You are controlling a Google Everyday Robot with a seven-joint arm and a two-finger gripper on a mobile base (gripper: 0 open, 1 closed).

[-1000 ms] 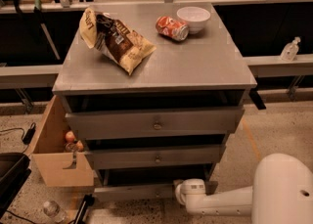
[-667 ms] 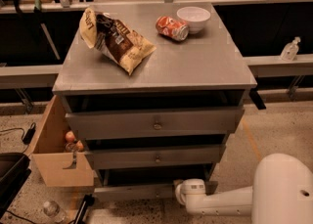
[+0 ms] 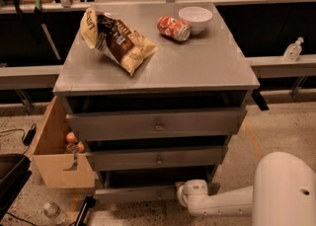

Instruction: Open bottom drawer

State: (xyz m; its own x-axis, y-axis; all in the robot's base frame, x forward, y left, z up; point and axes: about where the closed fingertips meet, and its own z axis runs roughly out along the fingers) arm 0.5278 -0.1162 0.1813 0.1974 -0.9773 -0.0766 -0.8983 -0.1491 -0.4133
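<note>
A grey metal-look cabinet with three drawer fronts (image 3: 148,72) is standing on a speckled floor, seen from above and in front. The bottom drawer (image 3: 133,194), the narrowest grey front panel, is sitting lowest, just above the floor and below the two wider drawer fronts. A white robot arm (image 3: 232,203) is reaching in from the lower right, and its end effector (image 3: 185,194) is resting against the right part of that bottom panel. The end effector is closed; whether it is gripping anything cannot be told.

On the cabinet's flat grey counter, a crumpled brown and yellow snack bag (image 3: 118,42) is lying at the left. A red soda can (image 3: 174,27) is lying on its side just beside a white bowl (image 3: 195,18). An open tan cardboard box (image 3: 54,163) is sitting against the cabinet's left side.
</note>
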